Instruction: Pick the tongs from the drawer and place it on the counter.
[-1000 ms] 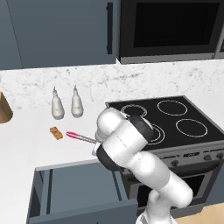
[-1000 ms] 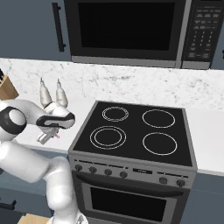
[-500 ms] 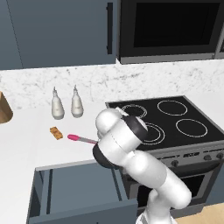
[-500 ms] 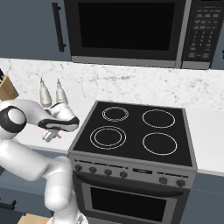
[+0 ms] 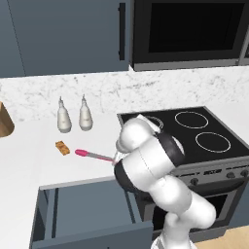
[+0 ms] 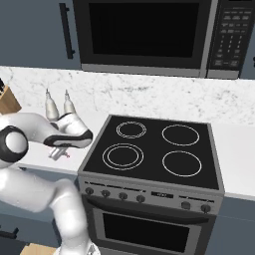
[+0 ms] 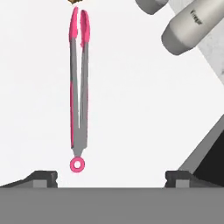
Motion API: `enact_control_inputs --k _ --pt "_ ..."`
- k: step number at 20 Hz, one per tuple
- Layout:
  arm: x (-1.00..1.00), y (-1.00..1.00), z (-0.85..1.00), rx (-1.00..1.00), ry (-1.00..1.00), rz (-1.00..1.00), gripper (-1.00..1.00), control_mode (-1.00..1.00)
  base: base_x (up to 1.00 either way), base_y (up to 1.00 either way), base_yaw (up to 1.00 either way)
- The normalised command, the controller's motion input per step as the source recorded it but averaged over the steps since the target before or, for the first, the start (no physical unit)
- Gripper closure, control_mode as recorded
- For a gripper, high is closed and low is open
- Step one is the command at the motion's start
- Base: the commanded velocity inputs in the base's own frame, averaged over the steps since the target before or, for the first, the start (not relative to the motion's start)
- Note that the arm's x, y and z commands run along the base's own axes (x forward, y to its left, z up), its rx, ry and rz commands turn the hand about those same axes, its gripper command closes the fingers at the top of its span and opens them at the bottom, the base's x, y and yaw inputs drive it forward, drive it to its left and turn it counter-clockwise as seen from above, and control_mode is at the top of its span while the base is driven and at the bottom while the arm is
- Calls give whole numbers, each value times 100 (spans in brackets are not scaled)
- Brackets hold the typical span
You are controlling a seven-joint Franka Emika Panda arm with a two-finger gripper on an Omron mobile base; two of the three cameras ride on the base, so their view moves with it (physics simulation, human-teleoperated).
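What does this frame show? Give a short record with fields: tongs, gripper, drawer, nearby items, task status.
tongs: lying flat on the counter, pink tips toward the orange-brown block; tongs
gripper: gripper open, above the tongs, nothing held
drawer: drawer pulled out below the counter
nearby items: two grey-white bottles near the backsplash, stovetop beside the arm
task status: tongs rest on the counter, released

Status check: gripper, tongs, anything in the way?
Gripper open, holding nothing. Tongs flat on the counter, out of the drawer. Two bottles beyond, not blocking.
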Motion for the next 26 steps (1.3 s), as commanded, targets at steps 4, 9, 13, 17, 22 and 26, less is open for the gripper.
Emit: enact_control_inputs --k 4,9,13,17,22,26 --pt "-65 4 54 0 0 0 -100 -100 0 0 0" --pt "-27 10 66 0 1 -11 -100 -100 0 0 0" --pt "-5 6 94 5 9 -21 -100 -100 0 0 0" --pt "0 2 91 15 17 -30 -100 -100 0 0 0" --pt "0 0 85 27 24 -34 -100 -100 0 0 0" --pt "0 0 74 31 29 -25 -100 -100 0 0 0"
